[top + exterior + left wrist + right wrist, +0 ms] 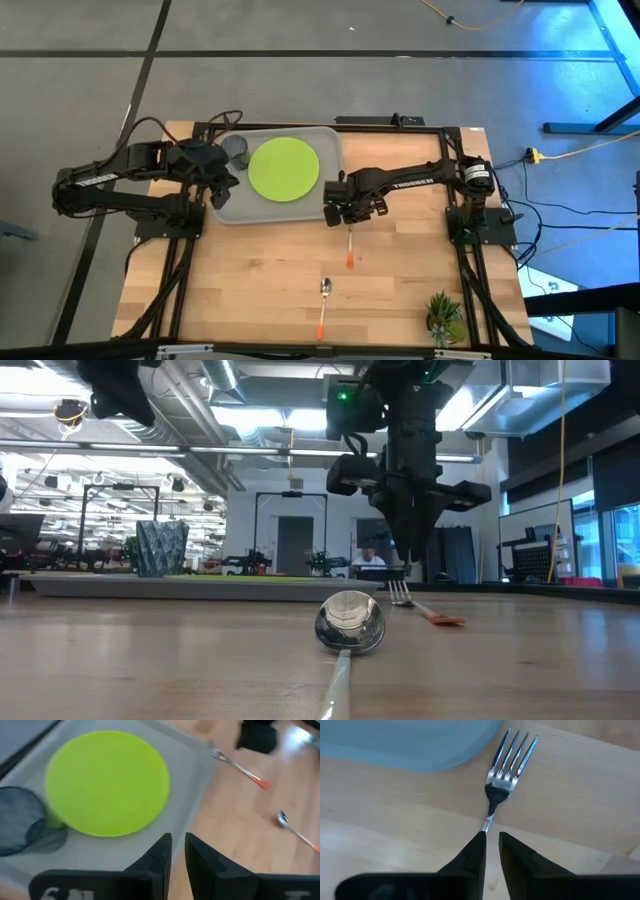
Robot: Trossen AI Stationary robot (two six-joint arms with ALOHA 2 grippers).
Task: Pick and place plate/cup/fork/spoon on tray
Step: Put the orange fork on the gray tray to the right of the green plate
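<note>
Currently right gripper (491, 845) over wooden table (260, 290) just off large light grey tray (330, 140) corner, fingers narrowly parted astride silver-tined, orange-handled fork (506, 772); fork apparently lying on wood, not pinched. Left gripper (178, 851) above tray, fingers slightly apart, empty. Lime-green round plate (284, 168), dark translucent cup (236, 150) on tray. Orange-handled spoon (324, 300) on table nearer front edge.
</note>
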